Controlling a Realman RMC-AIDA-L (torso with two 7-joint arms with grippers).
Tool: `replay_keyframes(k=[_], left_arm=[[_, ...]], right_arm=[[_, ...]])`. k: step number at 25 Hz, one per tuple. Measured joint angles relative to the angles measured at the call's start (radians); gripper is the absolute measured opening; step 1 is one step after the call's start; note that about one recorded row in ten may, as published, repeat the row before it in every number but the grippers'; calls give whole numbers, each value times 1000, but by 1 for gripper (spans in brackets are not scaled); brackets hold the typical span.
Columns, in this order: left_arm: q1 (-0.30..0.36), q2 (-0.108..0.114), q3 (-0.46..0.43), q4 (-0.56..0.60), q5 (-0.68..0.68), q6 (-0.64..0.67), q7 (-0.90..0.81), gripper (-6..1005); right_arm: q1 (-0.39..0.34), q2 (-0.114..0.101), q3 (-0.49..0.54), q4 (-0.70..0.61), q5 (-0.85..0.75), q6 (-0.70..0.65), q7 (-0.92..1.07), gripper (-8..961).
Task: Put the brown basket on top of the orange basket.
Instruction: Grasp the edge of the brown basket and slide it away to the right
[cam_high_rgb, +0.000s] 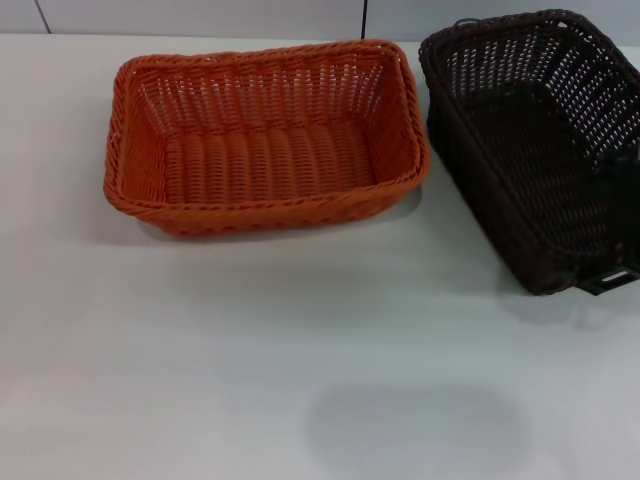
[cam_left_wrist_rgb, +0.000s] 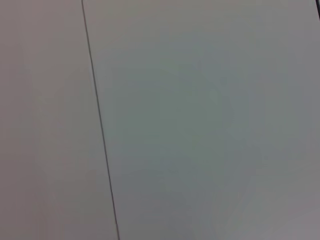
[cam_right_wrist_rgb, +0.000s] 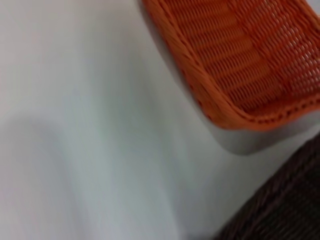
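Observation:
The orange basket (cam_high_rgb: 262, 205) stands empty on the white table, left of centre in the head view. The brown basket (cam_high_rgb: 500, 190) is to its right, tilted and apart from it. My right gripper (cam_high_rgb: 608, 276) shows only as black parts at the brown basket's near right corner, where it grips the rim. The right wrist view shows the orange basket's corner (cam_right_wrist_rgb: 240, 55) and, closer, the brown basket's weave (cam_right_wrist_rgb: 280, 210). My left gripper is out of view; its wrist view shows only bare surface.
The white table (cam_high_rgb: 250, 350) stretches in front of both baskets, with a soft shadow (cam_high_rgb: 415, 430) on it near the front. A thin dark seam (cam_left_wrist_rgb: 100, 125) crosses the surface in the left wrist view.

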Motion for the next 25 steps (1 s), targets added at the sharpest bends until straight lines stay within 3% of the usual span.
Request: replay_keyframes(k=[11, 25], left_arm=[[-6, 3, -13, -2, 0, -22, 1, 810], [-7, -4, -11, -1, 8, -25, 1, 810]], right_arm=[[6, 1, -10, 124, -121, 9, 3, 826], [29, 2, -98, 388, -216, 218, 4, 820]])
